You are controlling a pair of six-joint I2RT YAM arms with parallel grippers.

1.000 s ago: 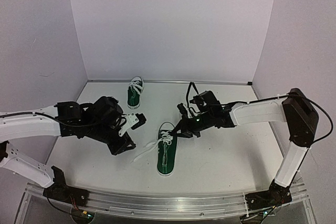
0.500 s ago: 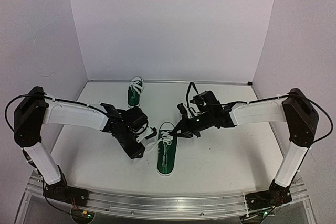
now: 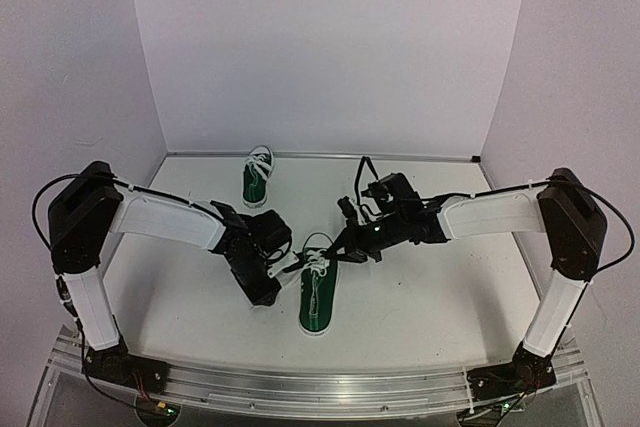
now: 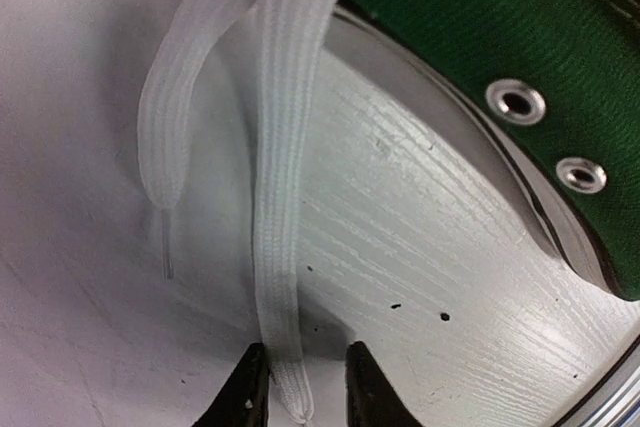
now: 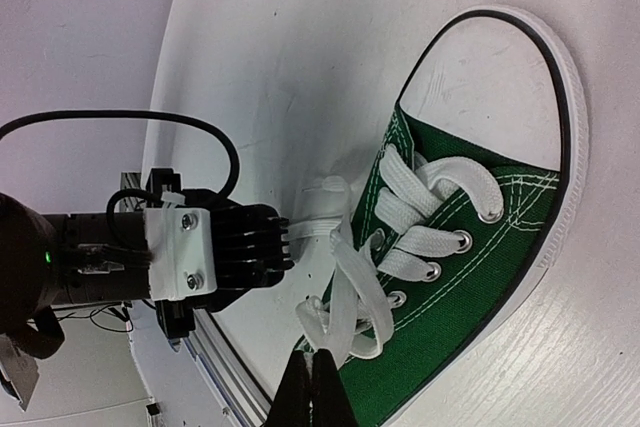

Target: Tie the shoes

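Two dark green shoes with white laces stand on the white table. The near shoe [image 3: 317, 299] [image 5: 470, 277] lies between my grippers; the far shoe [image 3: 257, 177] stands alone at the back. My left gripper [image 3: 280, 263] [image 4: 305, 392] is low on the table by the near shoe's left side, jaws slightly apart, with a loose lace end [image 4: 280, 347] lying between them against the left fingertip [image 4: 245, 392]. A second lace end [image 4: 160, 147] lies free beside it. My right gripper [image 3: 338, 250] [image 5: 318, 377] is shut on a bunched lace loop [image 5: 345, 307] at the shoe's top eyelets.
The left arm's black wrist [image 5: 215, 252] sits close to the shoe's side. An aluminium rail [image 3: 300, 387] runs along the table's near edge. Lilac walls close the table in at the back and both sides.
My left arm has swung in from the left and come down beside the near shoe, its jaws now around a loose lace end. The right arm and both shoes have stayed put.
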